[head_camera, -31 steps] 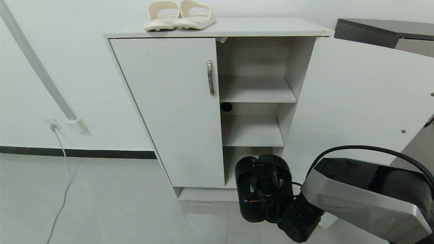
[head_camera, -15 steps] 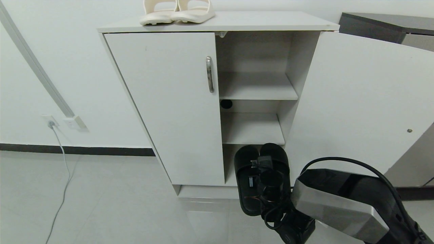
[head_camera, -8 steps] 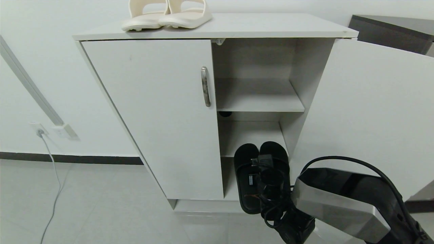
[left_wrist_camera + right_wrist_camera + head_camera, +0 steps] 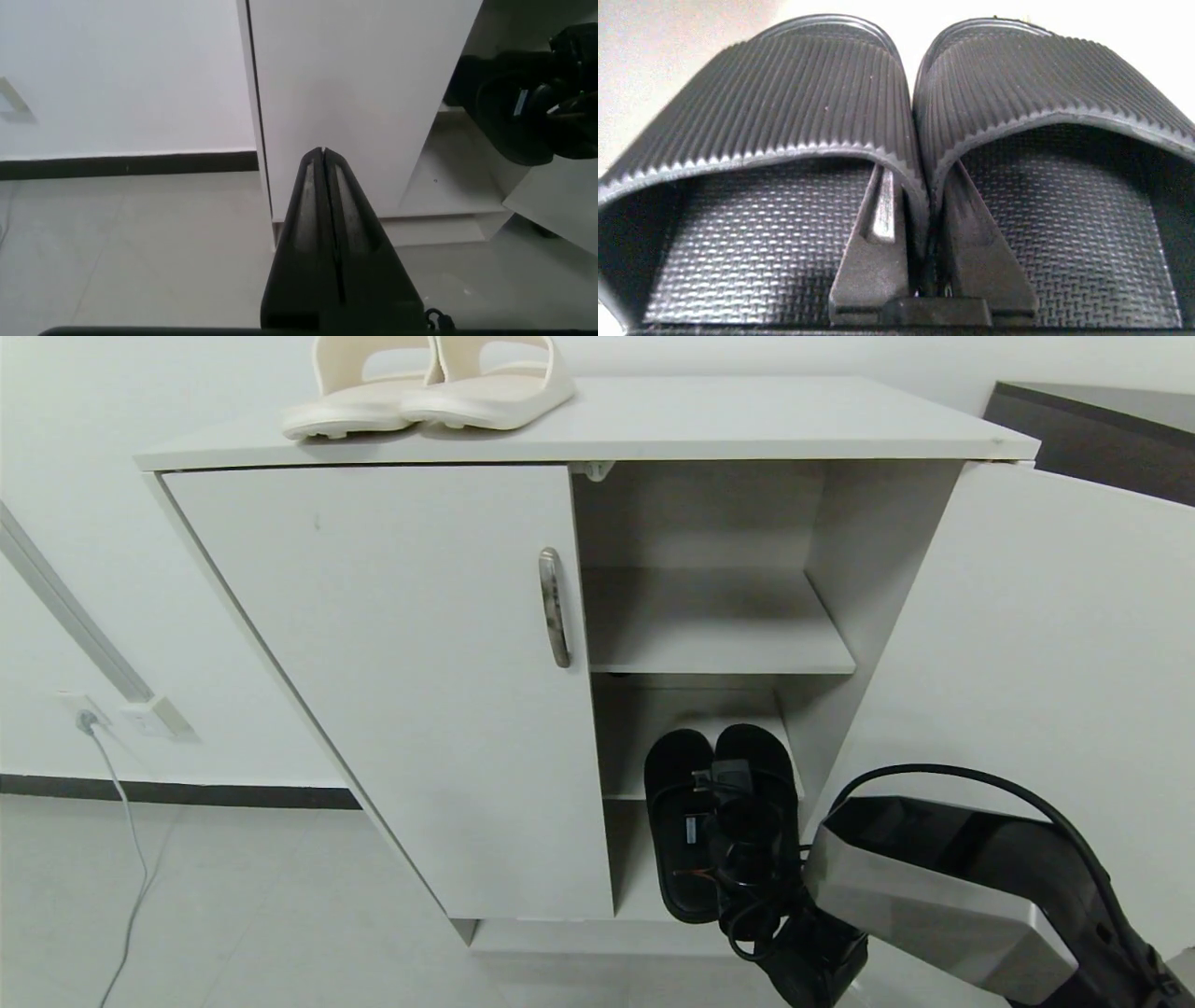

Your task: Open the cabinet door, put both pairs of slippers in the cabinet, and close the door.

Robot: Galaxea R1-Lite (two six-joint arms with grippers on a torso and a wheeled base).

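A white cabinet (image 4: pixel 653 425) stands against the wall, its left door (image 4: pixel 401 663) shut and its right door (image 4: pixel 1027 644) swung wide. A cream pair of slippers (image 4: pixel 429 392) lies on its top. My right gripper (image 4: pixel 738 793) is shut on the black pair of slippers (image 4: pixel 677 775), pinching their inner side walls together (image 4: pixel 920 187). The toes point into the open side, at the height of the lower shelf (image 4: pixel 691 719). My left gripper (image 4: pixel 323 159) is shut with nothing in it, low in front of the left door (image 4: pixel 355 84).
The left door carries a metal handle (image 4: pixel 554 607). The upper shelf (image 4: pixel 709 625) is bare. A wall socket with a hanging cable (image 4: pixel 89 723) is at the left. A dark counter (image 4: pixel 1092 439) stands behind the open door. Grey tiled floor (image 4: pixel 233 915) lies before the cabinet.
The head view has shifted and come nearer the cabinet. The right gripper with the black slippers has moved from the bottom compartment's front up to the lower shelf's edge.
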